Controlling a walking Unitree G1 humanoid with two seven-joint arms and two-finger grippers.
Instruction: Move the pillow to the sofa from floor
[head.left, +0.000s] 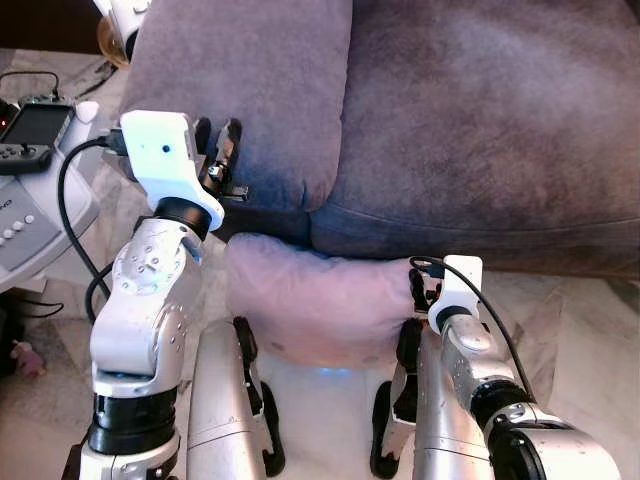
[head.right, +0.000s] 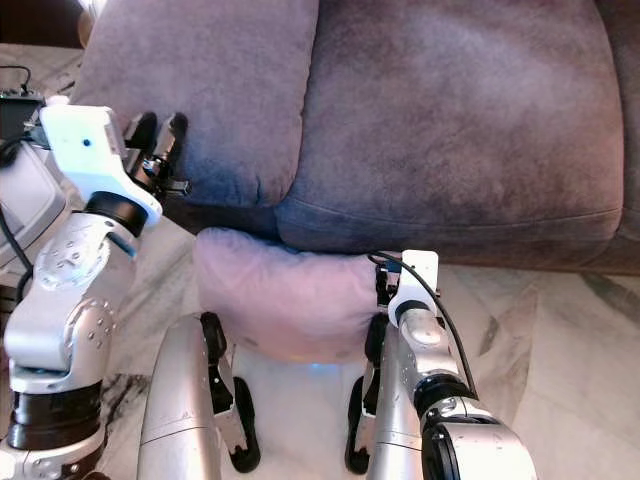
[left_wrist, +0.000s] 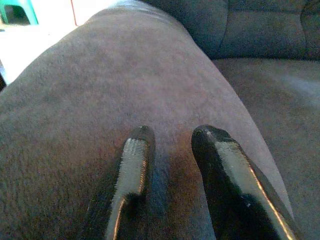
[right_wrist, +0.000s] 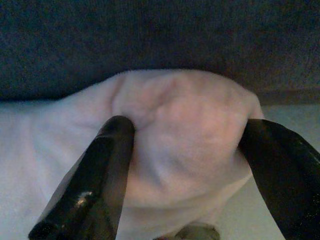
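A pale pink pillow (head.left: 310, 295) lies on the floor, pushed against the base of the purple-grey sofa (head.left: 480, 120). My right gripper (head.left: 420, 292) is low at the pillow's right end. In the right wrist view its open black fingers (right_wrist: 107, 165) straddle that bunched end of the pillow (right_wrist: 180, 125), one finger touching the fabric. My left gripper (head.left: 218, 138) is raised over the top of the sofa's left armrest. It is open a little, with nothing between its fingers (left_wrist: 137, 160), only sofa fabric (left_wrist: 125, 75) beyond them.
A handheld screen device (head.left: 35, 125) and a grey appliance (head.left: 20, 220) with cables stand at the left. Pale marble floor (head.left: 580, 330) stretches to the right in front of the sofa. My own legs (head.left: 225, 400) are just below the pillow.
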